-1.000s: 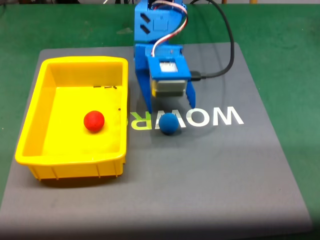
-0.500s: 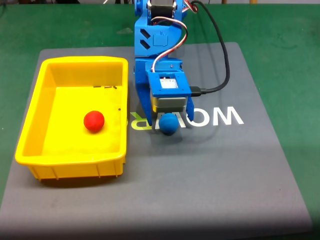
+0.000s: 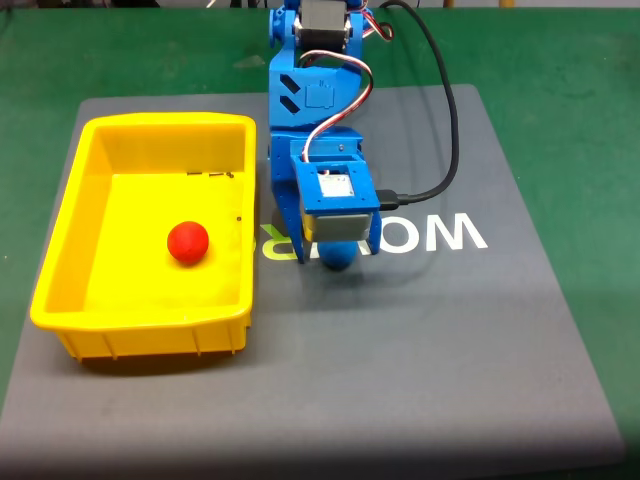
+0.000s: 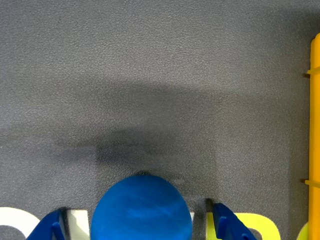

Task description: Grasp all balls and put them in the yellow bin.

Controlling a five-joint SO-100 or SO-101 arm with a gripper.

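The red ball (image 3: 187, 242) lies inside the yellow bin (image 3: 70, 215) at the left of the fixed view; the bin's ribbed wall (image 4: 314, 140) shows at the right edge of the wrist view. The blue ball (image 3: 337, 258) rests on the grey mat, partly hidden under the blue arm in the fixed view. In the wrist view the blue ball (image 4: 141, 208) sits between the two blue fingertips, one on each side with small gaps. My gripper (image 3: 336, 252) (image 4: 141, 225) is open around the ball, low over the mat.
A grey mat (image 3: 430, 340) with white and yellow lettering (image 3: 440, 232) covers the green table (image 3: 570, 90). A black cable (image 3: 452, 120) runs from the arm toward the back. Bare mat lies in front and to the right.
The arm has lowered and come forward over the blue ball, so the gripper now straddles it. The ball and the bin have stayed in place.
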